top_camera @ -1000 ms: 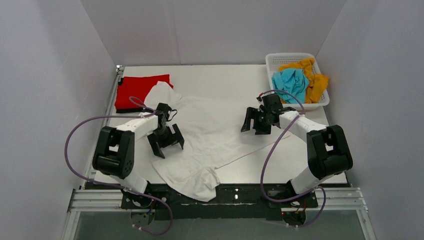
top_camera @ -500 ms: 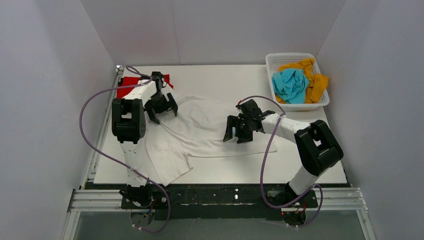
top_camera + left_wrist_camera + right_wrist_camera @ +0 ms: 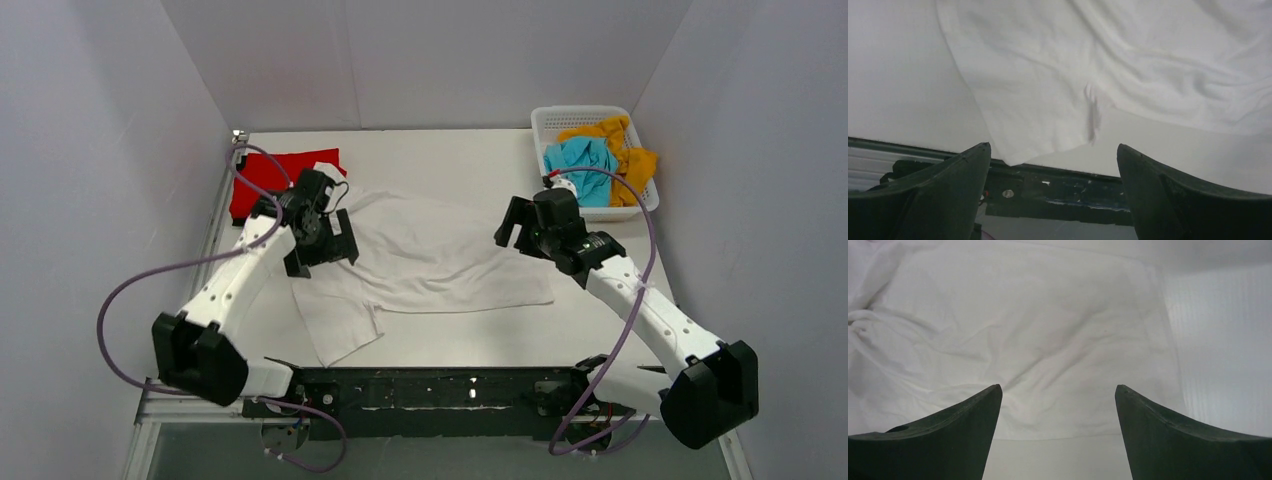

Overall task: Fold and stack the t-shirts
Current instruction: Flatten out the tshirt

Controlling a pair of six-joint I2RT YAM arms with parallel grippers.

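A folded red t-shirt [image 3: 272, 182] lies at the desk's [image 3: 450, 160] 10 o'clock corner. The left arm stretches over the white t-shirt's [image 3: 430, 262] left edge, its end effector [image 3: 320, 246] wide and holding nothing. The white shirt is spread wrinkled across the middle, one sleeve trailing toward 7 o'clock. The right end effector [image 3: 524, 224] hangs wide and holding nothing over its right edge. At 2 o'clock, a basket [image 3: 570, 116] holds crumpled teal-blue [image 3: 582, 160] and mustard-orange [image 3: 634, 166] t-shirts.
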